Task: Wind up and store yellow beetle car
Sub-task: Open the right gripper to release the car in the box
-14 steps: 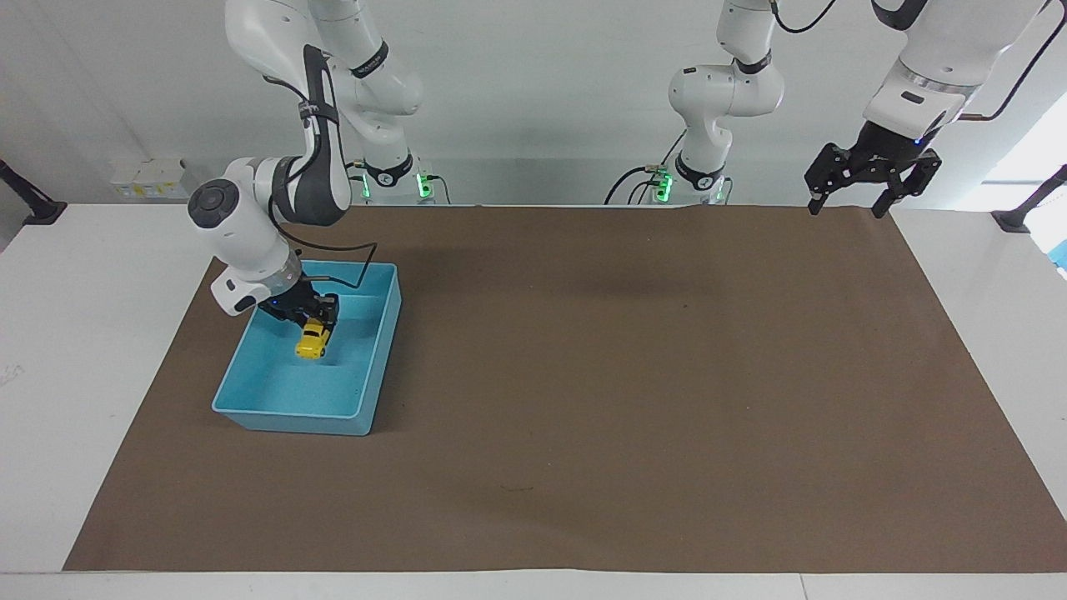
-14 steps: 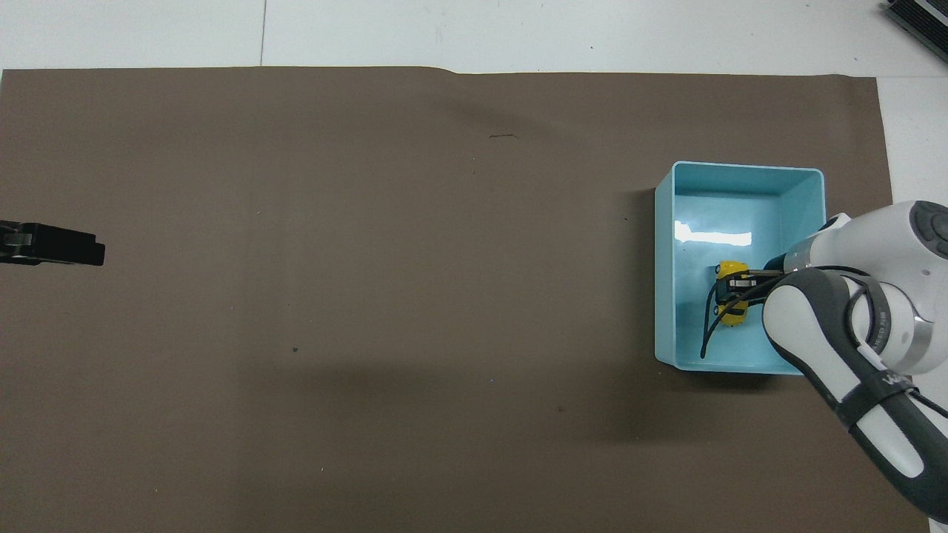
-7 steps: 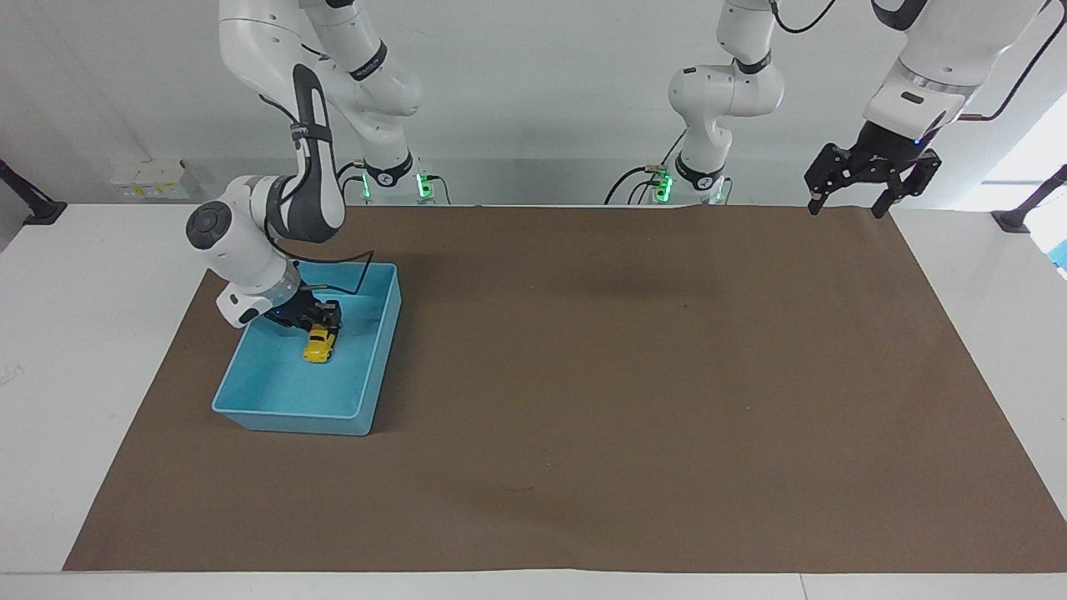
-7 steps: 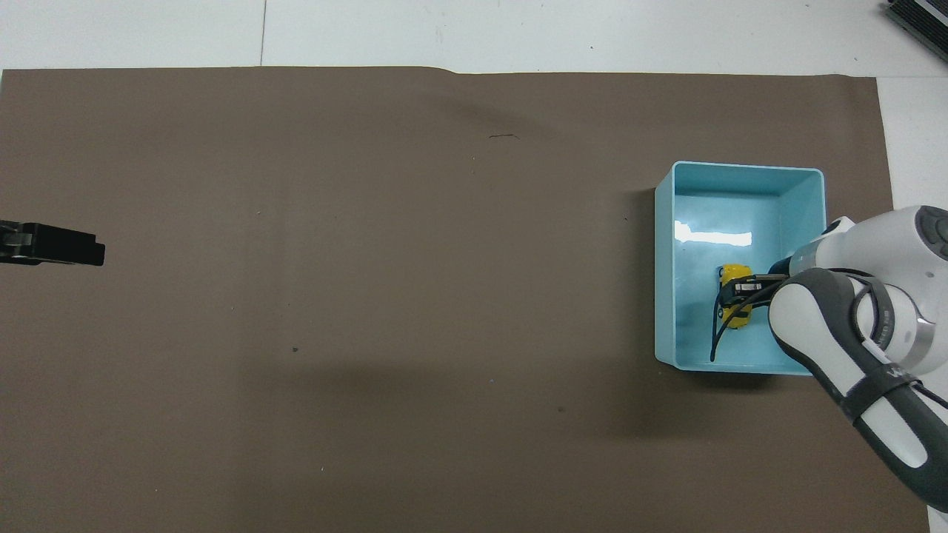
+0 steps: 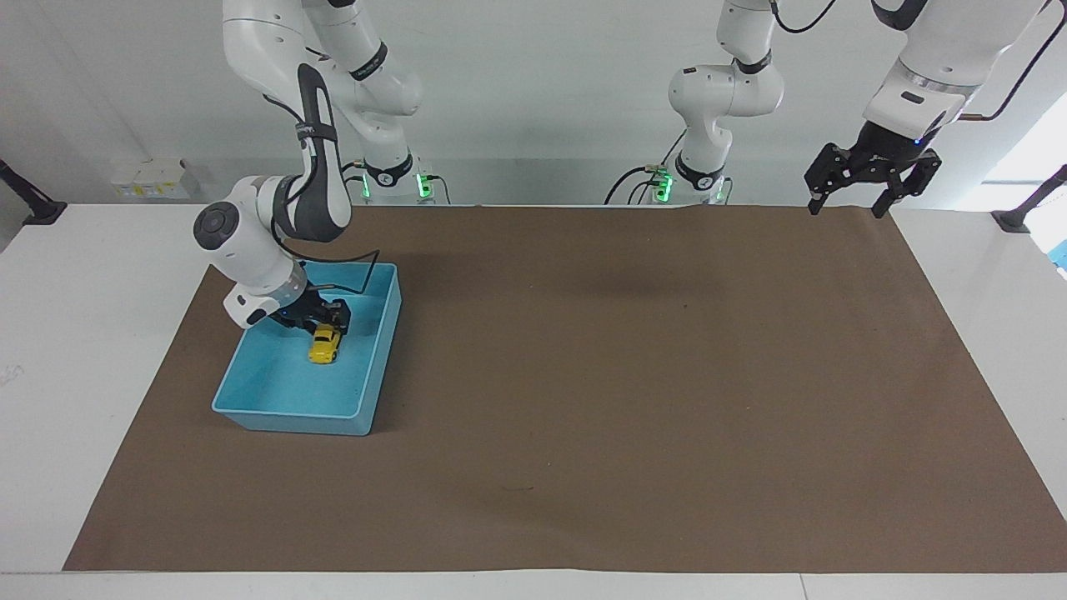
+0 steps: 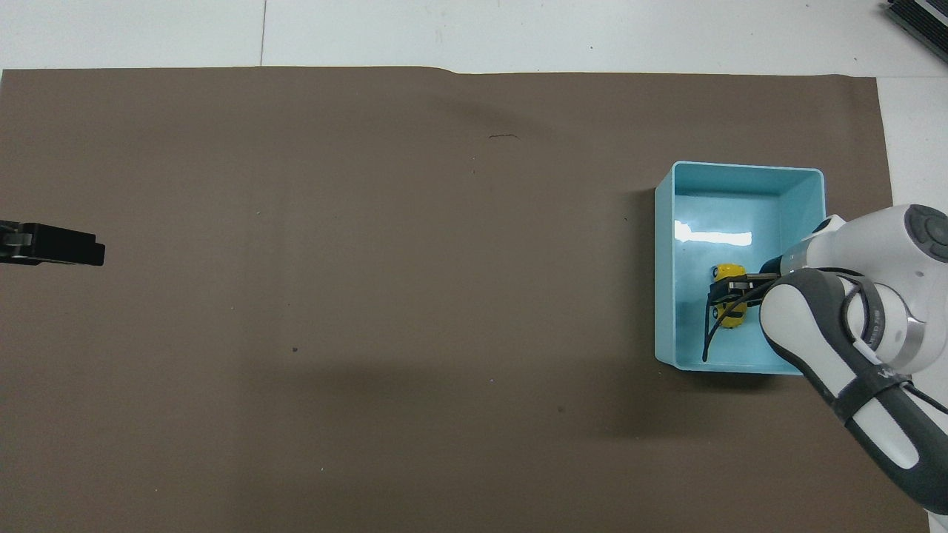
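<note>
Right gripper (image 5: pixel 327 319): reaching down into the blue bin (image 5: pixel 377 357), toward the right arm's end of the table; its black fingers (image 6: pixel 722 289) are opening around the robots' end of the yellow beetle car (image 5: pixel 323 346).

Yellow beetle car (image 6: pixel 732 314): sitting on the bin's floor, around the middle of the bin, its free end pointing toward 12 o'clock in the overhead view.

Blue bin (image 6: pixel 748 172): lying on the brown mat (image 5: pixel 633 375), at 3 o'clock from the mat's centre in the overhead view.

Left gripper (image 5: pixel 861 204): waiting in the air over the mat's edge at the left arm's end, fingers hanging spread apart, holding nothing.
</note>
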Controlling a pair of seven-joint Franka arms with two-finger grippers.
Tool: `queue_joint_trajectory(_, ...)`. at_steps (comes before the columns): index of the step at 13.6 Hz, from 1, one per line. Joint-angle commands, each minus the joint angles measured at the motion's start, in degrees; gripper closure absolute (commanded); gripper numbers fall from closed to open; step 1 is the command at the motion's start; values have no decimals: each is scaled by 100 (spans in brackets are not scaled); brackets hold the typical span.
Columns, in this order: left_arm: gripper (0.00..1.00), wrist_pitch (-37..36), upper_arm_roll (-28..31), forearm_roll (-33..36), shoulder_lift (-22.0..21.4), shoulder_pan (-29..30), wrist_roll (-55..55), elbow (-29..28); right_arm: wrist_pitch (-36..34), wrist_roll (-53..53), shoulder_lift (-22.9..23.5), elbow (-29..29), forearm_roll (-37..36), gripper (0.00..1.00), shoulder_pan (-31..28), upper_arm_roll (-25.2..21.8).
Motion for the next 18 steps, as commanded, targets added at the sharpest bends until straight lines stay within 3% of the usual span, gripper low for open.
queue_joint_trajectory(1,0,-116,2,-85,28,45,52,83,19,-151,-65,128,97,0,32,6)
queue_joint_trajectory(8,0,-116,2,-85,28,45,52,83,-315,41,-451,629,-580,0,58,41)
queue_joint_trajectory(12,0,-116,2,-85,28,45,52,83,-1306,1482,-461,1349,-1028,0,453,68)
queue_joint_trajectory(18,0,-116,2,-85,28,45,52,83,-2581,1457,-626,2273,-905,0,489,68)
